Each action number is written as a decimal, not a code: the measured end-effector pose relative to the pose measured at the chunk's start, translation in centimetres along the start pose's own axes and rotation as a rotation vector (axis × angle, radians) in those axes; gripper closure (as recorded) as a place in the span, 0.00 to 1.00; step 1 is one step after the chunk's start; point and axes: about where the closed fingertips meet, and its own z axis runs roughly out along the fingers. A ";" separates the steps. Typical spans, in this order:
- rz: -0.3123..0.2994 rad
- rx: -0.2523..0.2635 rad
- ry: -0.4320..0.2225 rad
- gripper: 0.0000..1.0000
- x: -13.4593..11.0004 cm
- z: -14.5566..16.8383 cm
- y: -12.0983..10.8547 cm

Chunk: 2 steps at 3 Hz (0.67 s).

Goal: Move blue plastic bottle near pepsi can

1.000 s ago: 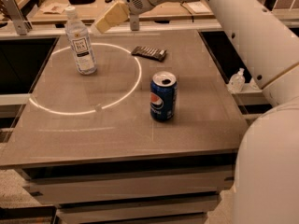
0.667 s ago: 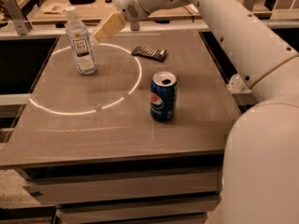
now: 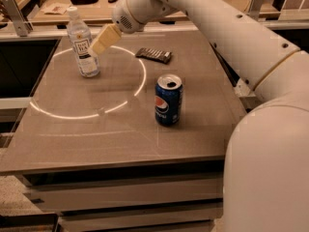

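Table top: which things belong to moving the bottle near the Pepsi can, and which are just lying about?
Job: blue plastic bottle; pepsi can; pincer, close beside the bottle's upper part.
Lying about: dark flat packet, behind the can.

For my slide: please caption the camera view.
Robot hand beside the blue plastic bottle, pepsi can standing apart on table.

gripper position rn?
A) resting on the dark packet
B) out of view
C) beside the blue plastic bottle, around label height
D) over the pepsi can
C: the gripper is right beside the blue plastic bottle, about level with its label, and well apart from the pepsi can and the dark packet.
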 end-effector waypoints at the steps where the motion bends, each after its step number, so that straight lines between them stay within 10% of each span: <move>1: 0.051 0.024 0.025 0.00 0.8 0.9 0.6; 2: 0.076 0.014 0.021 0.00 0.6 1.5 1.9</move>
